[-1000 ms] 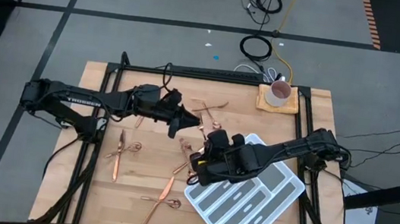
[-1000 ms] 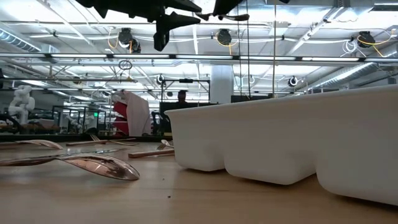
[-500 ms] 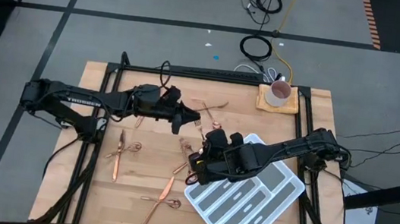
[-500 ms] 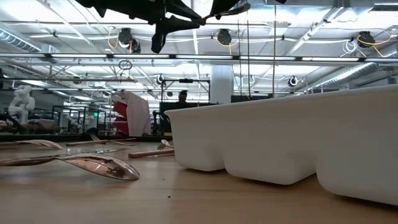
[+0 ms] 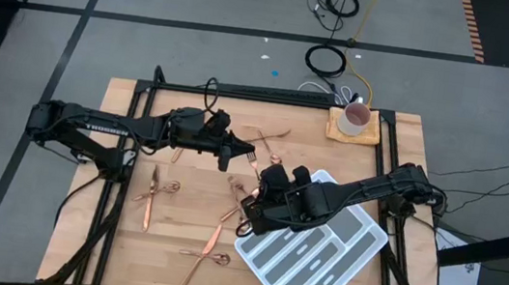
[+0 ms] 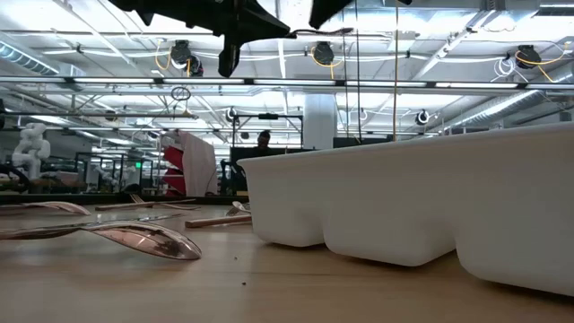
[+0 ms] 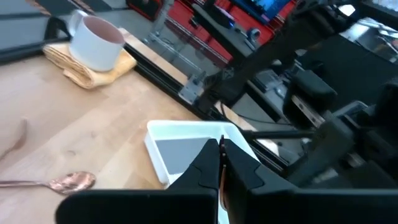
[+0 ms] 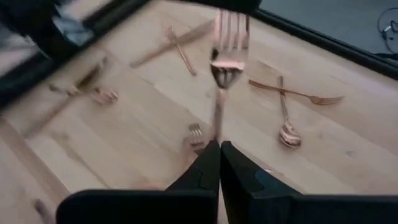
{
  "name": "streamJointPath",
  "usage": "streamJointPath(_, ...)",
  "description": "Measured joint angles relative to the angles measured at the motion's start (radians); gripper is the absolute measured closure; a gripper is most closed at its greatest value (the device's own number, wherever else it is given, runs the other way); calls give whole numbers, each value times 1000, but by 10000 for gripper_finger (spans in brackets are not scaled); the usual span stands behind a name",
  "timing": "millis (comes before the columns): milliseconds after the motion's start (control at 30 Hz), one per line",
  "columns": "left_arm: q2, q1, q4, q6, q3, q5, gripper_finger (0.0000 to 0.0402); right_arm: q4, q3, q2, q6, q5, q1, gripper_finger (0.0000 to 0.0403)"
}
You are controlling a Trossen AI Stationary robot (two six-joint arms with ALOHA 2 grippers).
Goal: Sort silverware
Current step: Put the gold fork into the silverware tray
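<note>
Right wrist view is showing the right gripper pinching a slim, stiff, slippery copper fork by its handle, tines toward twelve o'clock; the left gripper is clamping its tines, above the wooden table.

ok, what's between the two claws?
A fork: handle in the right claw, tines reaching up to the left claw. The right wrist view shows it best.

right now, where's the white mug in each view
high view: white mug on a yellow cloth, table corner at picture's top right.
low view: not in it.
left wrist view: on the cloth, beyond the white tray's corner.
right wrist view: not in it.
shared landmark: the tray.
</note>
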Motion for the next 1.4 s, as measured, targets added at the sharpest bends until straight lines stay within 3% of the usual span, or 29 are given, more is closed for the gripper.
streamJointPath(233, 0, 23, -128, 37, 0, 324, 399, -304, 0, -9, 131, -39, 13, 350)
streamJointPath(400, 6, 37, -223, 169, 0, 581, 400, -372, 0, -41, 99, -102, 34, 299)
streamJointPath(600, 98, 39, -114, 184, 5, 591, 400, -374, 0, -88, 95, -88, 36, 276)
streamJointPath(767, 270, 39, -106, 211, 118, 664, 400, -373, 0, -125, 83, -79, 44, 280)
streamJointPath(867, 361, 35, -159, 272, 217, 730, 400, -373, 0, -147, 82, -79, 50, 281)
streamJointPath(1067, 473, 26, -302, 470, 380, 741, 400, -373, 0, -182, 76, -72, 56, 281)
streamJointPath(1400, 644, 16, -307, 591, 529, 779, 400, -373, 0, -250, 75, -70, 56, 282)
